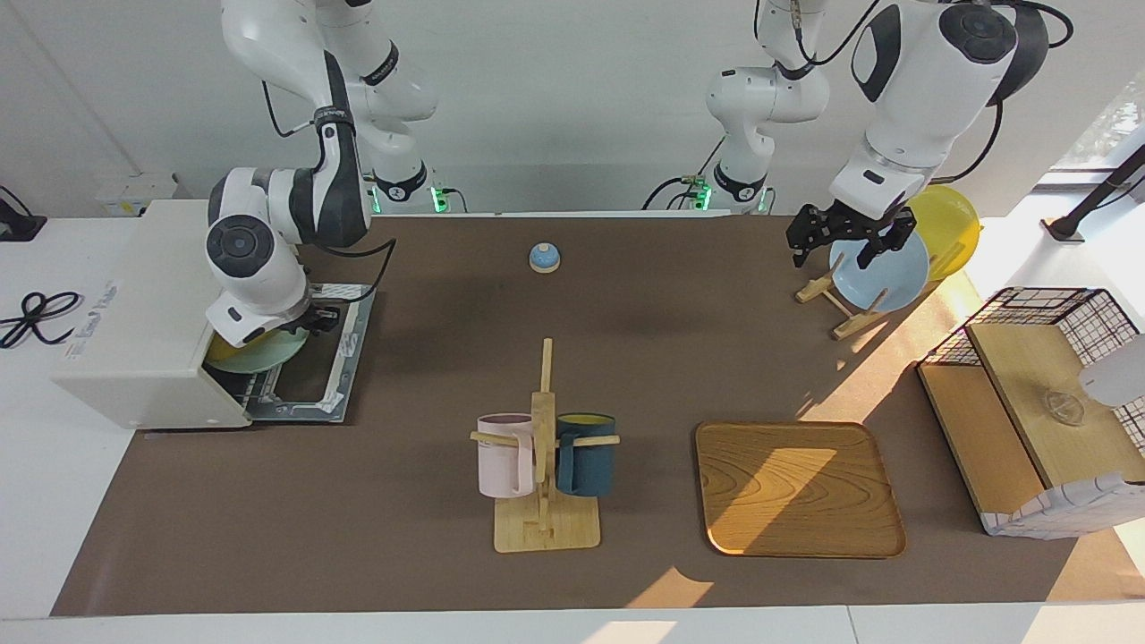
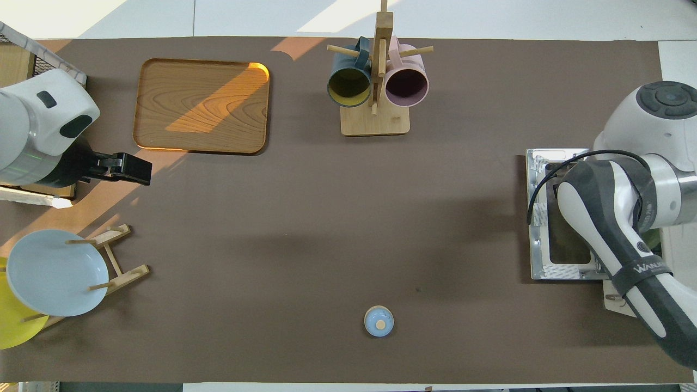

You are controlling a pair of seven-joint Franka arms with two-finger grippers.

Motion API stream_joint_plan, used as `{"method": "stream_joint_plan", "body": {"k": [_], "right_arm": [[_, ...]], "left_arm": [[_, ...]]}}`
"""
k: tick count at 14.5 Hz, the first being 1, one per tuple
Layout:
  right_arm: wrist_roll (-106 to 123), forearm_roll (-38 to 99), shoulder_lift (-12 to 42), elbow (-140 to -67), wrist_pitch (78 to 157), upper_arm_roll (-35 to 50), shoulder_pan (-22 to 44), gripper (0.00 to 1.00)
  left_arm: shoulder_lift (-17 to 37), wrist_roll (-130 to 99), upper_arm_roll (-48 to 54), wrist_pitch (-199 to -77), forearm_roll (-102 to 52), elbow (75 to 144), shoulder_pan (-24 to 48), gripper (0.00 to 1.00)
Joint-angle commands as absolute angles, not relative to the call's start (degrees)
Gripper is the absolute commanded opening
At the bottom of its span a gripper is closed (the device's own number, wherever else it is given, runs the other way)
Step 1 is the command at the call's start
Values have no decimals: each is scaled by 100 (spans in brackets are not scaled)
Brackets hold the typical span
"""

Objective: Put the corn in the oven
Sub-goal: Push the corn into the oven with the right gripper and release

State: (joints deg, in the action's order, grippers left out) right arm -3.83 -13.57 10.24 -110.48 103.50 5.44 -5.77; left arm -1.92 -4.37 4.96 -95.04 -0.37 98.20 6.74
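The white oven (image 1: 134, 304) stands at the right arm's end of the table. Its door (image 1: 315, 362) lies dropped open, also seen from overhead (image 2: 561, 212). A pale green plate (image 1: 264, 353) sits in the oven's mouth. A sliver of bright yellow, the corn (image 1: 217, 344), shows on the plate; my right wrist hides the rest. My right gripper (image 1: 319, 320) is low at the plate's edge over the open door. My left gripper (image 1: 834, 255) hangs open and empty over the plate rack; it also shows in the overhead view (image 2: 130, 169).
A wooden mug rack (image 1: 544, 447) with a pink and a dark blue mug stands mid-table. Beside it lies a wooden tray (image 1: 799, 489). A rack holds a blue plate (image 1: 881, 268) and a yellow plate (image 1: 948, 224). A wire-and-wood basket (image 1: 1038, 402) and a small blue knobbed lid (image 1: 544, 258) are also there.
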Motion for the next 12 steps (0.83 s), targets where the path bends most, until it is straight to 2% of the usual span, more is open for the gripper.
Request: {"method": "stream_joint_plan", "body": {"k": [1, 2, 3, 7, 12], "right_arm": [[-430, -1169, 1054, -10714, 10169, 624, -273, 25], [-631, -1160, 1055, -10731, 10265, 641, -203, 10], [-833, -1151, 1063, -10836, 10579, 642, -124, 0], [-896, -642, 844, -11968, 11846, 642, -131, 0], [-1195, -466, 862, -12436, 12366, 633, -132, 0]], "left_arm": [[-308, -413, 501, -9545, 44, 9905, 650, 100], [-299, -413, 501, -9545, 44, 9905, 650, 100], [-299, -413, 501, -9545, 44, 9905, 650, 100], [-299, -413, 501, -9545, 44, 9905, 650, 100], [-299, -413, 501, -9545, 44, 9905, 650, 100]]}}
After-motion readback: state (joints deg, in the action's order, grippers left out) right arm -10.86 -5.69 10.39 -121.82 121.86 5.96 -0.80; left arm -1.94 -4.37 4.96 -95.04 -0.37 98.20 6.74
